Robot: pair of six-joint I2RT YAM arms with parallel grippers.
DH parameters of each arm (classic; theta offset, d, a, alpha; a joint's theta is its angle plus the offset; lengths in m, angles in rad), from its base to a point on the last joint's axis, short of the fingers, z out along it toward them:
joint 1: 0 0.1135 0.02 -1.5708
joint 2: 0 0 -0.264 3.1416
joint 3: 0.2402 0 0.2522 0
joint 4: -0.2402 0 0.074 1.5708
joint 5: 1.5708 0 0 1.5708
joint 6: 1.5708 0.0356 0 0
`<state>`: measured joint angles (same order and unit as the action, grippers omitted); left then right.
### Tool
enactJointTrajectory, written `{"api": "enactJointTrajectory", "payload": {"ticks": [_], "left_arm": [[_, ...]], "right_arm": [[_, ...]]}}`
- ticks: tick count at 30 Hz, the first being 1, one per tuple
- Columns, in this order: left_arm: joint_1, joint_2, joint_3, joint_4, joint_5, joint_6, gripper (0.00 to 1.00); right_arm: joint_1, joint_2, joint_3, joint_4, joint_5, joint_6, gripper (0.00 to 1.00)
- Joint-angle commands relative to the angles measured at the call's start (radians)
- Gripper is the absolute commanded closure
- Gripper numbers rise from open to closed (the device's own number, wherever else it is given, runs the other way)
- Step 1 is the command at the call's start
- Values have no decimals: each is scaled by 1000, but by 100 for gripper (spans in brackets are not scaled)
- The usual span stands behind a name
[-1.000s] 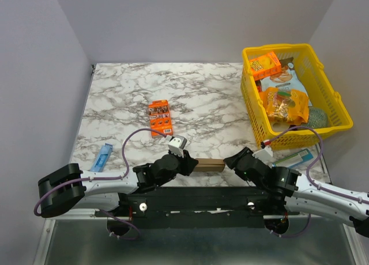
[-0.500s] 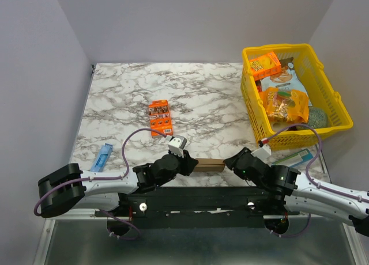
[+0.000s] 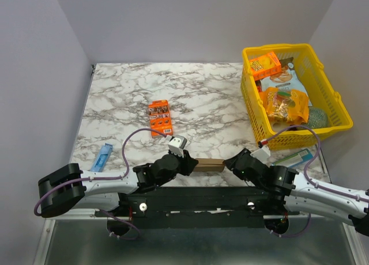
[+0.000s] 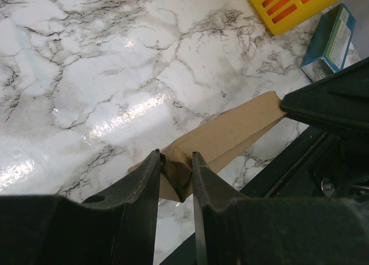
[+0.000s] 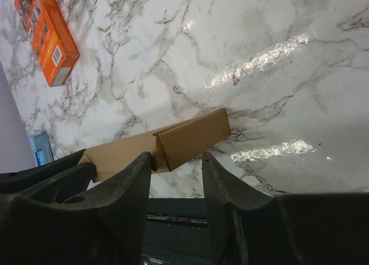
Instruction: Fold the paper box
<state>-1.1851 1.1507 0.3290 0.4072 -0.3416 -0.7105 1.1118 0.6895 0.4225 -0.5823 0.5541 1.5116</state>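
The paper box [image 3: 209,165] is a brown, partly folded cardboard box near the table's front edge between my two grippers. My left gripper [image 3: 190,163] is shut on its left end; in the left wrist view the crumpled cardboard end [image 4: 177,167] sits pinched between the fingers [image 4: 176,161]. My right gripper [image 3: 230,163] is at the box's right end with its jaws open. In the right wrist view the folded end flap [image 5: 193,137] lies just beyond the tips of the right gripper [image 5: 176,158], and the left fingertip [image 5: 144,161] is close to the fold.
An orange printed snack box [image 3: 160,117] lies mid-table. A yellow basket [image 3: 340,112] full of snacks stands at the right, with a teal carton [image 3: 294,158] in front of it. A blue pack [image 3: 102,157] lies at the left front. The black arm mount runs along the near edge.
My right gripper has edged left toward the box's right end and its jaws have narrowed. The left gripper and the box have not moved.
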Motion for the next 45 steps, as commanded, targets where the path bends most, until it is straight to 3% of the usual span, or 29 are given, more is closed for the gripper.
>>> {"api": "enactJointTrajectory", "payload": {"ticks": [1, 6, 9, 15, 22, 26, 31, 35, 36, 38, 42, 45], "left_arm": [[-18, 53, -59, -281, 52, 11, 74], [-19, 55, -61, -281, 52, 9, 74], [-19, 60, -58, -281, 52, 9, 74], [-21, 66, -58, -280, 46, 11, 74], [-54, 24, -71, -277, 1, 9, 74], [-122, -12, -65, -300, -54, 3, 73], [-223, -43, -35, -358, -135, -12, 65], [-275, -45, -15, -357, -140, 0, 44], [-295, -46, -12, -347, -134, 23, 40], [-304, -49, 2, -344, -134, 25, 31], [-306, -113, 24, -366, -135, 20, 21], [-306, -207, 21, -366, -134, 26, 15]], "right_arm": [[9, 27, -41, -51, -9, 15, 55], [8, 54, -33, -137, -46, 44, 76], [6, 65, -47, -128, -75, 44, 83], [8, 139, -100, -100, -146, 81, 87], [8, 177, -59, -77, -143, 4, 89], [8, 159, -45, -93, -157, -19, 87], [11, 58, -37, -165, -169, -37, 83], [11, -71, -34, -227, -189, -51, 74], [11, -90, -34, -250, -195, -50, 65], [11, -120, -40, -272, -220, -42, 59], [10, -183, -73, -246, -266, -44, 46], [10, -206, -116, -156, -309, -38, 44]]}}
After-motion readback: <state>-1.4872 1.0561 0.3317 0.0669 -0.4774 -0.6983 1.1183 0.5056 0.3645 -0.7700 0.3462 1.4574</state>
